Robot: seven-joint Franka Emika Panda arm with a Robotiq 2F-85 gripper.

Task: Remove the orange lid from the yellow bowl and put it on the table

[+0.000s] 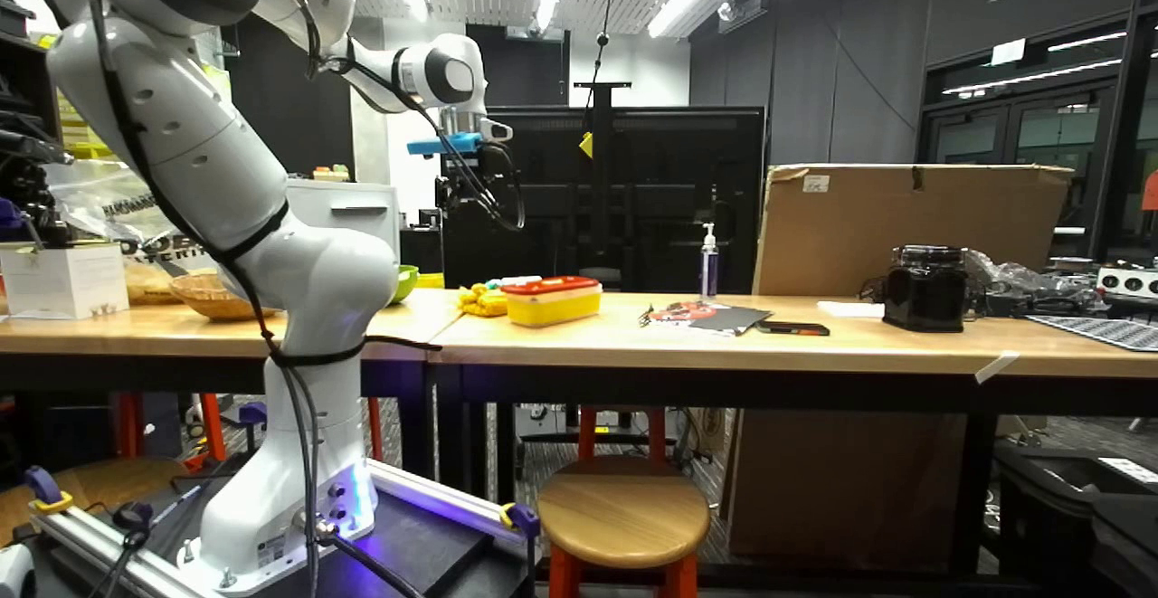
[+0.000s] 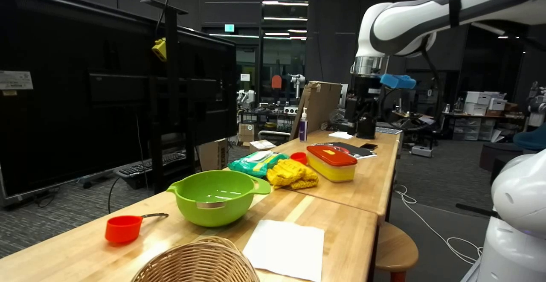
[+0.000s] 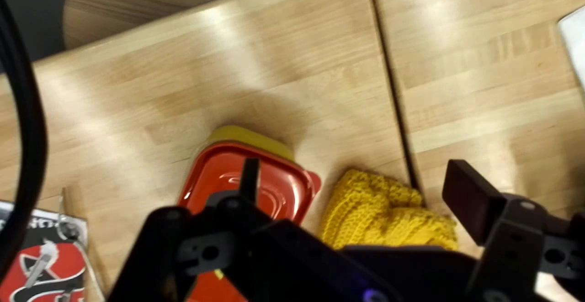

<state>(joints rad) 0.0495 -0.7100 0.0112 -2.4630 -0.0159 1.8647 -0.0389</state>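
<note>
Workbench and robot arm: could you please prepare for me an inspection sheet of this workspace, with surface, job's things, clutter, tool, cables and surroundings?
Surface: table, light wooden top, with a dark seam between two sections.
Job's things: orange lid is on the yellow bowl, a rectangular container; not yet removed.
Clutter: yellow knitted item, green packet, green bowl, red measuring cup, wicker basket, white sheet, pump bottle.
Tool: open, raised above the table, holding nothing.
Cables: black cable bends beside the tool; white cable lies on the floor.
Surroundings: wooden stool by the table, black display, large cardboard.
</note>
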